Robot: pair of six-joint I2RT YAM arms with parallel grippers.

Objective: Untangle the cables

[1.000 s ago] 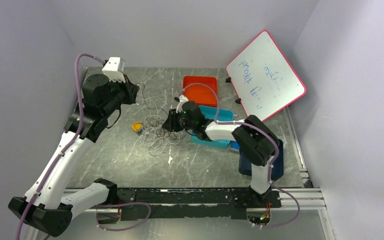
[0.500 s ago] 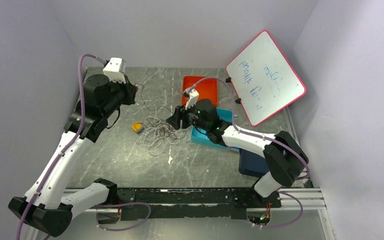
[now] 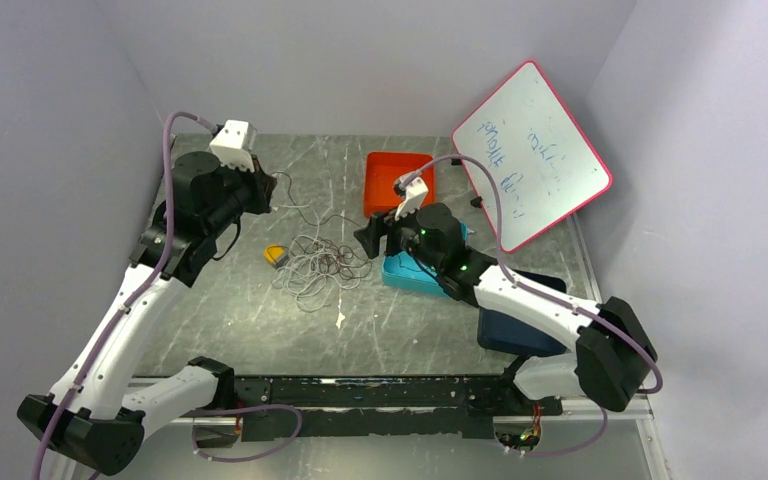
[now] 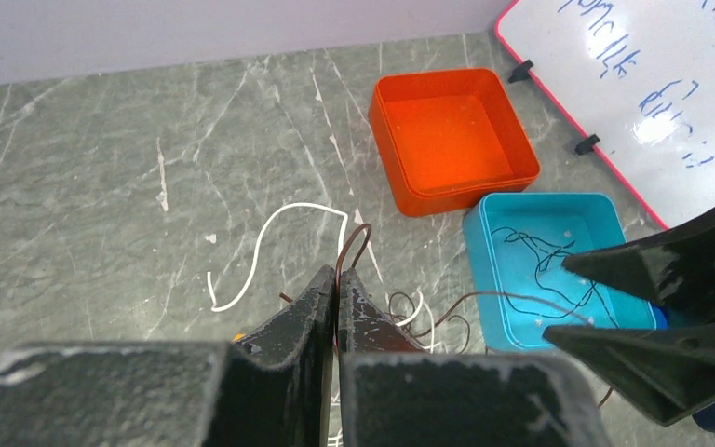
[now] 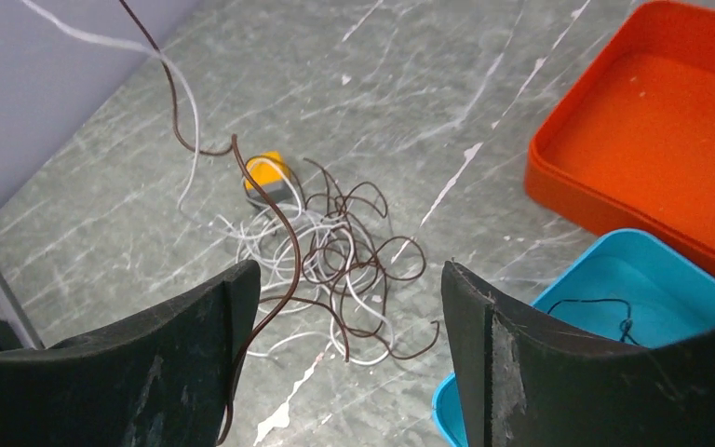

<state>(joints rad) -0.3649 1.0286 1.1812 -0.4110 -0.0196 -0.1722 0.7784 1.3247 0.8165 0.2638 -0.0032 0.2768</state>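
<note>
Brown and white cables (image 3: 315,268) lie tangled on the desk (image 3: 250,320); likely light, springy and snag-prone. The left hand (image 4: 337,303) pinches one brown cable; the right hand (image 5: 349,279) gapes empty. Best grasped near free ends.

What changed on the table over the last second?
The right pincer drew back from the tangle of thin white and brown cables toward the turquoise plastic tray, opening as it went; its jaws now stand wide with nothing clamped. The left pincer stayed raised and shut on a thin brown cable. The tangle hardly shifted.
</note>
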